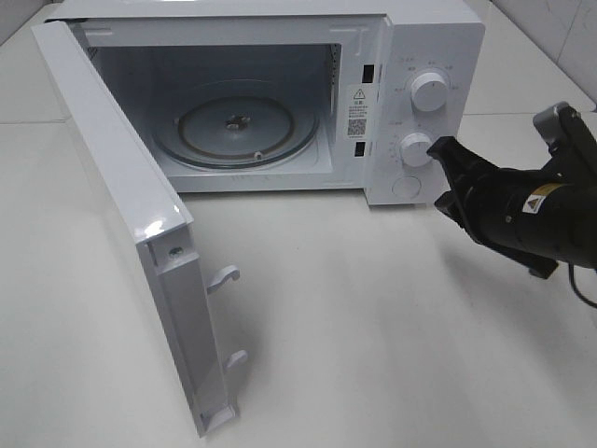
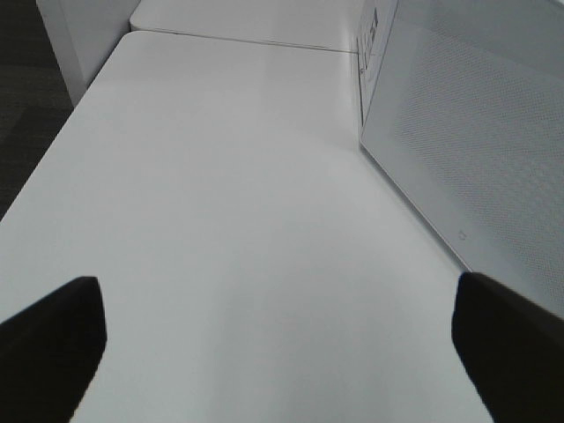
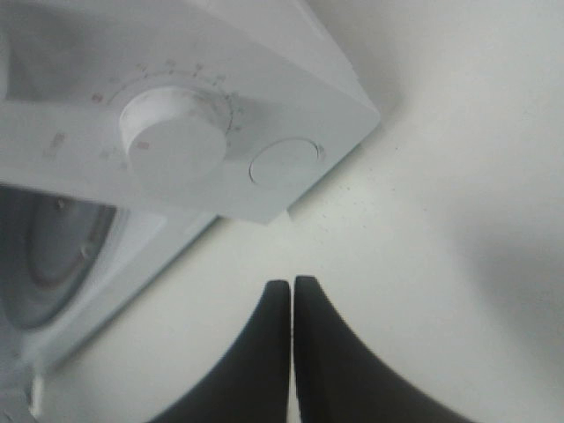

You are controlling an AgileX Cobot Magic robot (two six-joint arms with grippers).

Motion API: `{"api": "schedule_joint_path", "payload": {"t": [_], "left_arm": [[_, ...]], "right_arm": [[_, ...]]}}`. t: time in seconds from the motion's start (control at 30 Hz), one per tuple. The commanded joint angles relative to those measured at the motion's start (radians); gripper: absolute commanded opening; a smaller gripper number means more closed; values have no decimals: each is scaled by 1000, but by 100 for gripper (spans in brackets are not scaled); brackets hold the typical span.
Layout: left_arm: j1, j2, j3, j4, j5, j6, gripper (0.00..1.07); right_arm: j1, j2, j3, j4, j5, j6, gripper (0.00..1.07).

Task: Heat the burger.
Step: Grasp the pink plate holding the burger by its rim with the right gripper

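The white surface (image 1: 373, 327) carries the microwave (image 1: 438, 47), its door (image 1: 121, 215) swung wide toward the left side; the glass turntable (image 1: 235, 131) inside lies bare; the burger shows in no view, neither in the cavity nor on the surface, so which way it lies from either pair of jaws, and which arm is nearer to it, cannot be told; that is what the coming move turns on, since the oven looks ready and only the food is missing. The right arm reaches in low from the right, forearm angled toward the control panel; the right gripper (image 1: 437, 147) has its jaws clenched together on nothing, tips just beside the lower knob (image 1: 417, 147) and above the round button (image 1: 407, 187). The left gripper (image 2: 278, 291) hangs over bare surface near the door, jaws released wide and empty.
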Motion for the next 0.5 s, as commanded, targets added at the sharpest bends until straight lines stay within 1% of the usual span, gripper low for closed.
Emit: {"api": "schedule_joint_path", "payload": {"t": [0.03,0.07,0.1,0.13,0.2,0.3,0.33,0.37,0.4,0.43,0.47,0.5], "left_arm": [[-2,-17,-1,-7,1,-1,102],[-2,-17,-1,-7,1,-1,102],[-2,-17,-1,-7,1,-1,102],[-2,-17,-1,-7,1,-1,102],[-2,-17,-1,-7,1,-1,102],[-2,-17,-1,-7,1,-1,102],[-2,-17,-1,-7,1,-1,102],[-2,-17,-1,-7,1,-1,102],[-2,-17,-1,-7,1,-1,102],[-2,-17,-1,-7,1,-1,102],[-2,-17,-1,-7,1,-1,102],[-2,-17,-1,-7,1,-1,102]], "right_arm": [[-3,-85,-3,-10,183,-205,0],[-3,-122,-3,-10,279,-290,0],[-3,-181,-3,4,448,-459,0],[-3,-181,-3,4,448,-459,0],[-3,-247,-3,16,648,-637,0],[-3,-265,-6,13,704,-671,1],[-3,-286,-21,-9,806,-743,4],[-3,-291,-41,-32,886,-776,9],[-3,-291,-41,-32,886,-776,9],[-3,-291,-58,-70,939,-776,17],[-3,-291,-66,-96,955,-769,22],[-3,-291,-66,-96,955,-769,22]]}}
